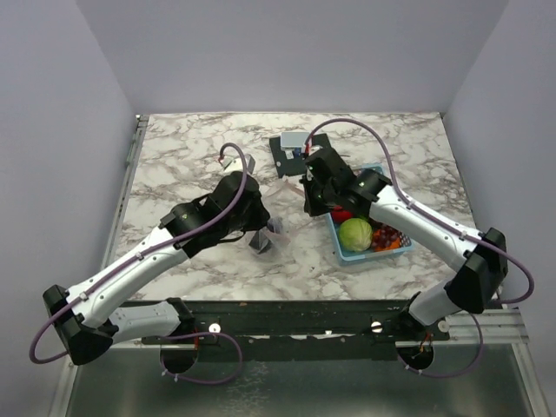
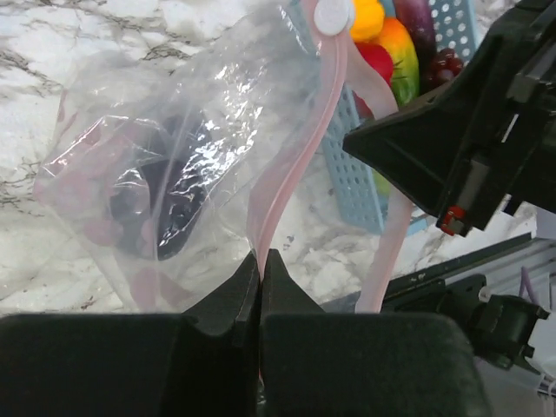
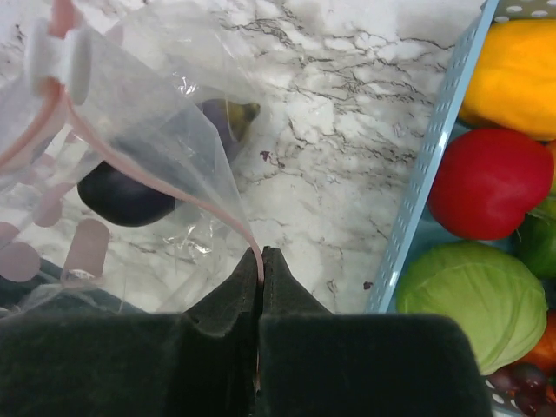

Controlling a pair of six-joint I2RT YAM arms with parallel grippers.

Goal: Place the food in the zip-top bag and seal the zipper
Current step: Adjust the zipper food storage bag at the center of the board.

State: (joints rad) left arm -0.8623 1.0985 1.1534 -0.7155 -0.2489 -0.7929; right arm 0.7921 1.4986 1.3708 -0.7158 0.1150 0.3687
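The clear zip-top bag (image 2: 174, 148) is held off the marble table between both grippers, with one dark purple piece (image 2: 156, 208) inside. My left gripper (image 2: 261, 256) is shut on the pink zipper strip (image 2: 291, 165), below its white slider (image 2: 333, 16). My right gripper (image 3: 261, 252) is shut on the other side of the pink strip (image 3: 156, 187), and the purple piece (image 3: 122, 195) shows through the bag (image 3: 156, 104). The green cabbage (image 3: 473, 300), a red piece (image 3: 486, 182), a yellow piece (image 3: 517, 74) and grapes (image 3: 521, 382) lie in the blue basket. In the top view the grippers (image 1: 261, 246) (image 1: 310, 208) face each other.
The light-blue basket (image 1: 345, 254) sits just right of the right gripper, with the cabbage (image 1: 355, 234) in it; its rim (image 3: 426, 174) is close to my right fingers. A black plate with a grey block (image 1: 287, 149) lies at the back centre. A metal rail runs along the table's near edge.
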